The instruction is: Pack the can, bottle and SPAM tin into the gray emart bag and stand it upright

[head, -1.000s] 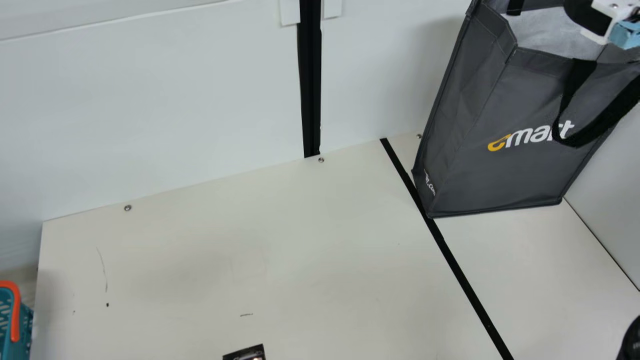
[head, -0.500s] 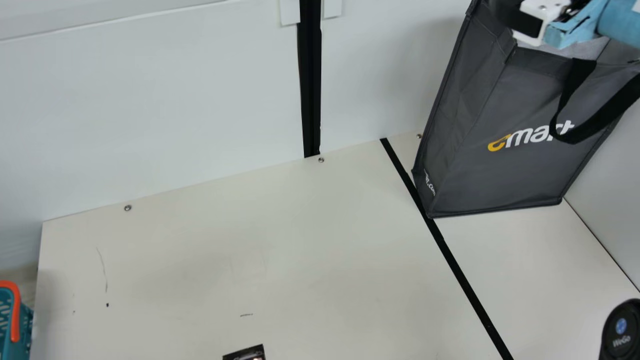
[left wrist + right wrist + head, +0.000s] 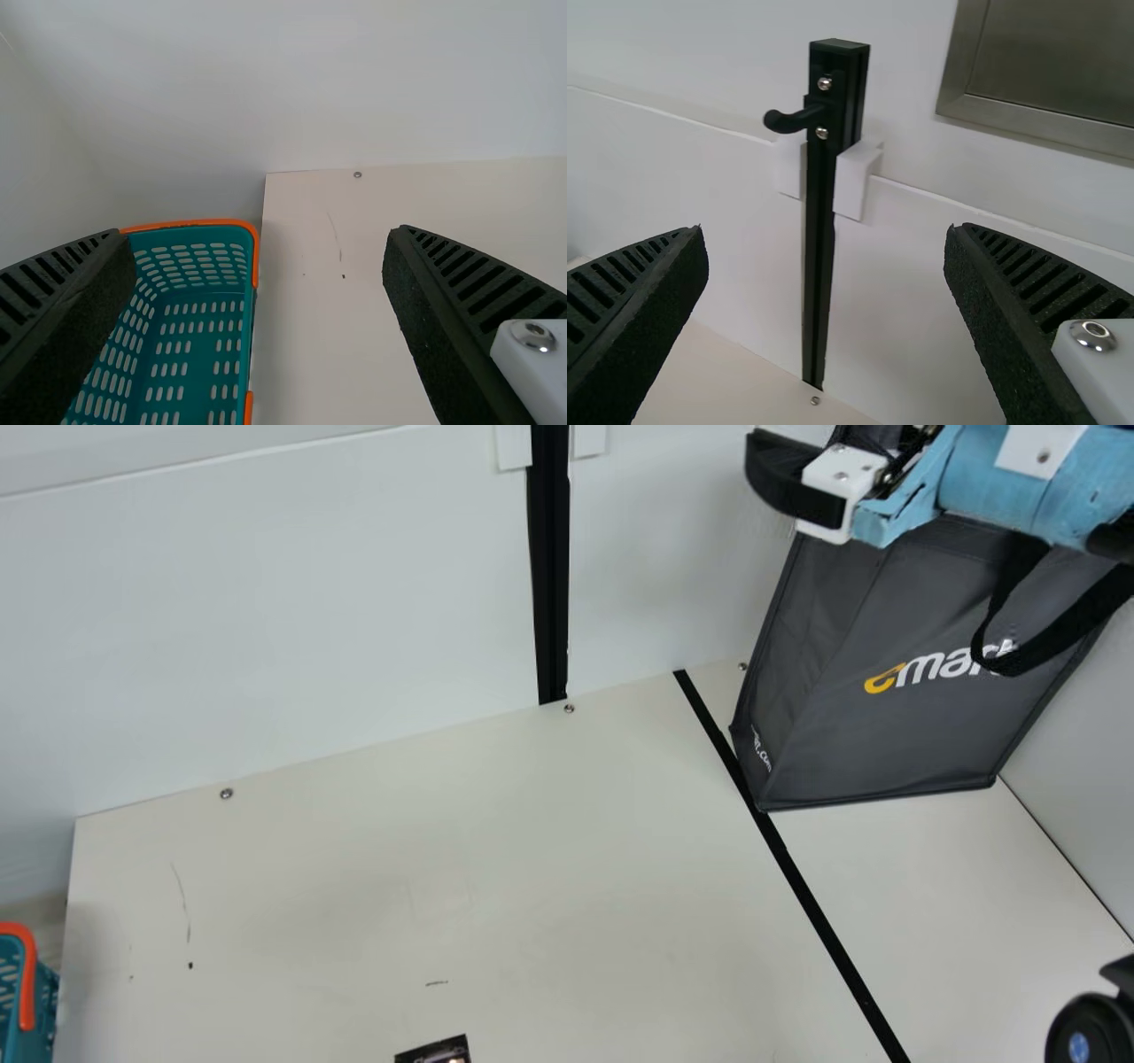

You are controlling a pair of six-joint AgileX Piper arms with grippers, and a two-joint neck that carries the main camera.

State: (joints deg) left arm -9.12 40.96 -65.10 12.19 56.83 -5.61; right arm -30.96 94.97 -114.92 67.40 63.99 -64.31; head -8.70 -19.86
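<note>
Taking the main view as a clock face, a teal perforated plastic basket with an orange rim (image 3: 28, 979) sits by the cream table (image 3: 372, 868) at 8 o'clock. In the left wrist view, the left gripper (image 3: 257, 235) has its two black ribbed fingers spread wide with nothing between them, and the basket shows past them.

Near 7 o'clock, the corner of a dark rectangular object (image 3: 434, 1052) pokes in, too cut off to tell what it is. At 12 o'clock a black upright post (image 3: 551, 558) runs down the white back wall (image 3: 283, 602); the right wrist view shows its curved black hook (image 3: 793, 119).

A straight strip of black tape (image 3: 828, 926) crosses the tabletop from 2 o'clock toward between 4 and 5. Between 1 and 2 o'clock, the right gripper (image 3: 797, 487) hangs in front of the upper part of the bag, its fingers wide apart and holding nothing. The gray fabric emart bag with black strap handles (image 3: 886, 735) stands upright between 2 and 3 o'clock, one lower corner at the tape. Its contents cannot be told.

A rounded black arm part (image 3: 1085, 1032) shows at 4 o'clock.
</note>
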